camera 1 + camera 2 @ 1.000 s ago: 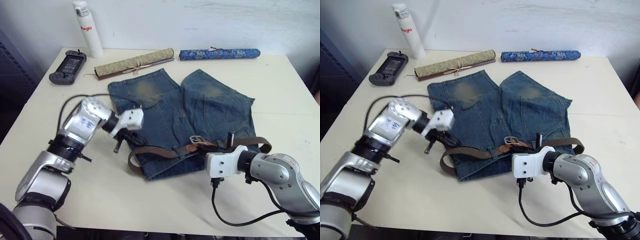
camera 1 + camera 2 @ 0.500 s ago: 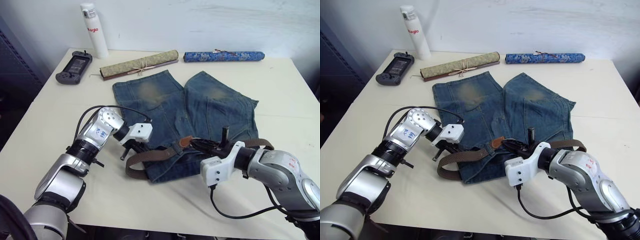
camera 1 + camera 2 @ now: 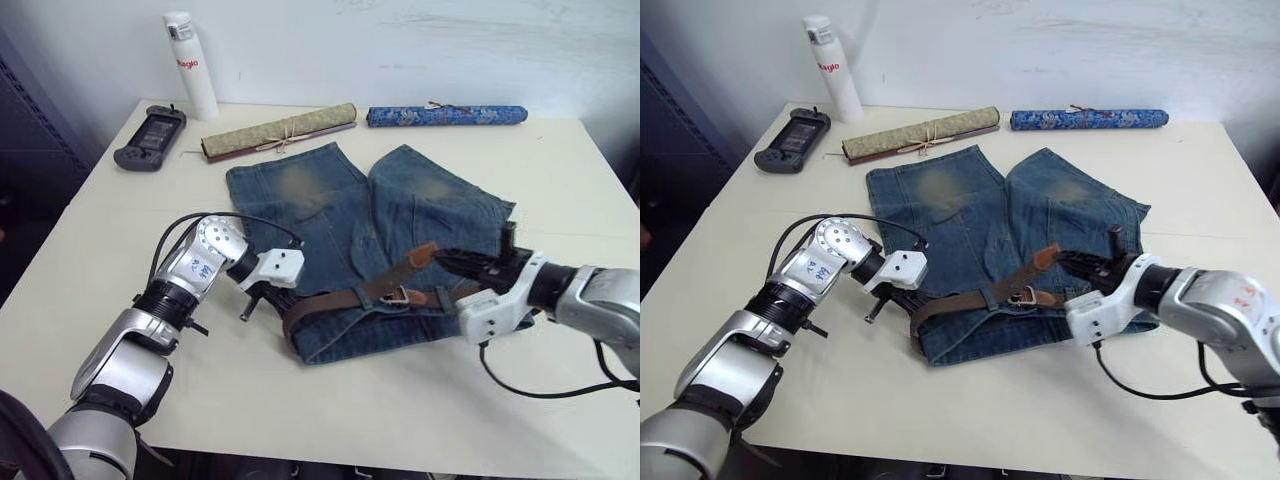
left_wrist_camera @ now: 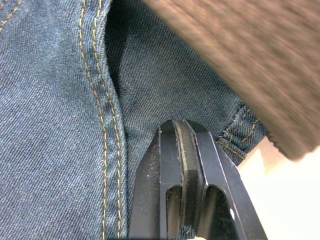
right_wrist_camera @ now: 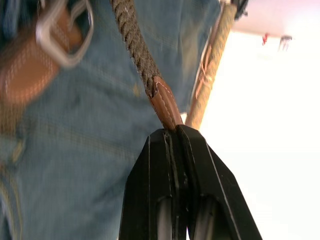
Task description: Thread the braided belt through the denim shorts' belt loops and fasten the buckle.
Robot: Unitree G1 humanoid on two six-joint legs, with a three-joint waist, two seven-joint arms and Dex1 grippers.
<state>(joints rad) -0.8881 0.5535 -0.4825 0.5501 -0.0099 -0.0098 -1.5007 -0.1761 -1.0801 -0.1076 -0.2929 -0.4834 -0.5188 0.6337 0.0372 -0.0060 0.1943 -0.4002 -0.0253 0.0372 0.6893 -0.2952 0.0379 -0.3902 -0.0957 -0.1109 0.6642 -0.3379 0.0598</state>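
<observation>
From our head, both eye views look down over the desk (image 3: 330, 400) and share the denim shorts (image 3: 400, 215); our wrist views sit close against that denim.

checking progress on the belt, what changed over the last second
The right gripper, shut on the belt tip, pulled it up and to the robot's right, and the slack loop at the robot's left shrank. The left gripper stays shut on the shorts' waistband.

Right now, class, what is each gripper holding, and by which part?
The right gripper pinches the braided belt by its tapered leather tip. The left gripper is closed on the denim shorts at the waistband.
</observation>
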